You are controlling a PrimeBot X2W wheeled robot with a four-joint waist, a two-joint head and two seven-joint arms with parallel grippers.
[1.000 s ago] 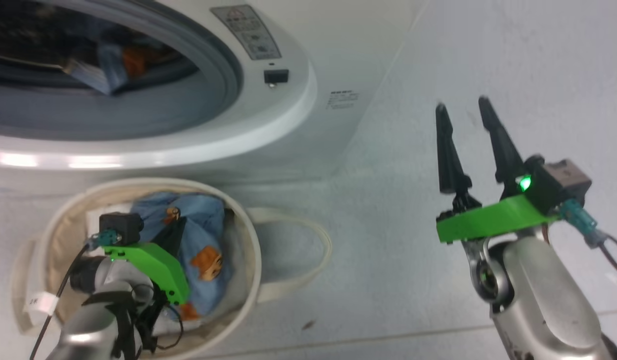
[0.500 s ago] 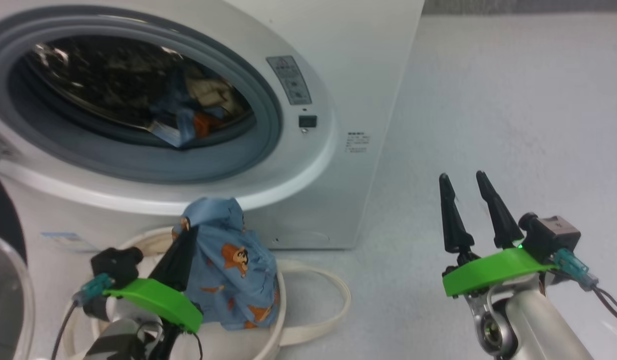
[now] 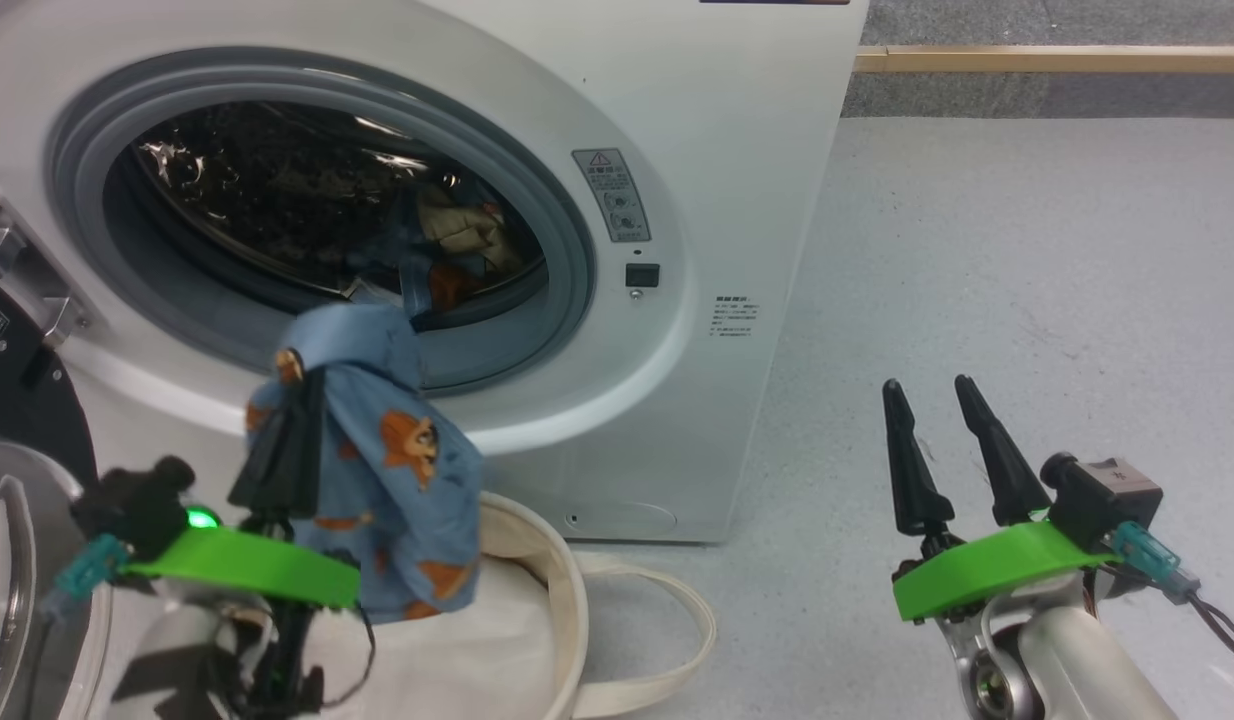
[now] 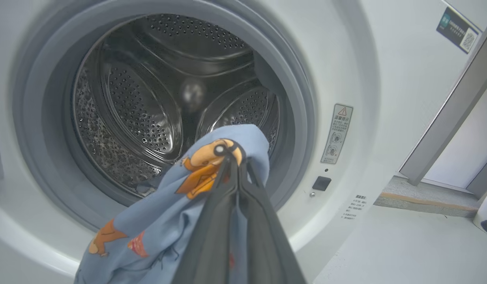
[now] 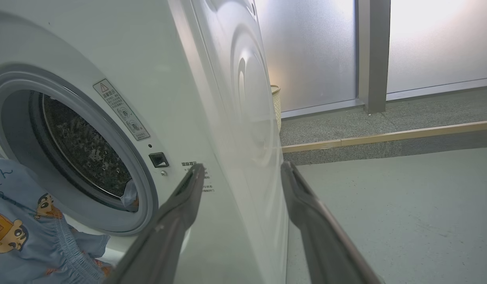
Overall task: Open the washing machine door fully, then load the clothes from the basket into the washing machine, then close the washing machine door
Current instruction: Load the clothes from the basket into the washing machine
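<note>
1. The left gripper (image 3: 299,385) is clamping its two dark fingers tight together on the light-blue bear-print garment (image 3: 407,470), pinching it by a bunched fold at the top.
2. That garment is hanging in the air from the closed fingers and draping down to the gripper's right, its lower hem dangling just over the cream canvas basket (image 3: 522,620).
3. The basket is sitting on the floor (image 3: 1027,300) at the near left, directly in front of the washing machine (image 3: 767,200), with one loop handle (image 3: 682,640) lying flat out to the right.
4. In the left wrist view, the pinched fold is lining up with the machine's open mouth, the perforated steel drum (image 4: 141,118) gaping behind it.
5. Whether the fold is reaching the grey gasket (image 3: 572,250) I cannot tell.
6. More clothes (image 3: 457,240) are lying inside the drum, blue fabric and a cream piece bunching at its lower right.
7. The washing machine door (image 3: 22,410) is standing swung open at the left edge, its black rim and a slice of clear glass showing below the metal hinge (image 3: 17,270).
8. The right gripper (image 3: 927,385) is hovering over bare floor on the right, well apart from the basket, its fingers spread wide and gripping nothing.
9. In the right wrist view, those spread fingers are pointing towards the machine's front right corner, with the warning sticker (image 5: 121,110) and the small dark latch socket (image 5: 158,159) just to their left.
</note>
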